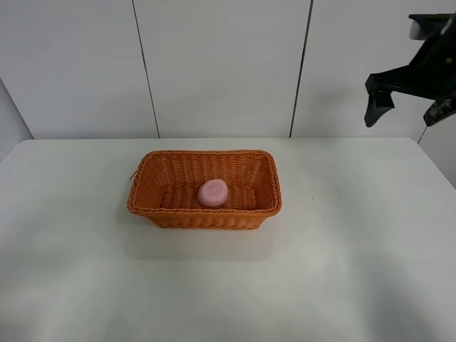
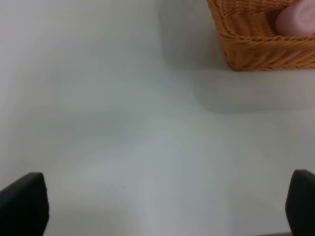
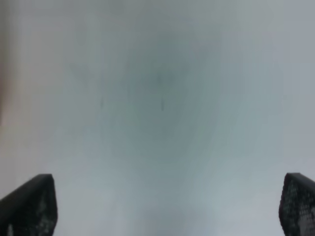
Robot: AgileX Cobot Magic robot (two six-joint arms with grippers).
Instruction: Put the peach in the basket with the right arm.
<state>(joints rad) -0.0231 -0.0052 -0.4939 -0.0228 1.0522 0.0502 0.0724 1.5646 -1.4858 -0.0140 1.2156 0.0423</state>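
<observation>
Pink and smooth, the peach (image 1: 213, 192) lies on the floor of the basket (image 1: 153, 203), near its middle, with the woven walls around it. It looks light and slightly yielding, a rounded lump that could roll or slip; a hold across its widest part, with gentle pressure, would suit it best. The orange-brown wicker basket seems stiff and light on the white table (image 1: 356, 271). The right hand (image 1: 410, 107) hangs high, well apart from the basket, its fingers spread wide and holding nothing. The left hand (image 2: 162, 209) is likewise spread and empty above the table.
</observation>
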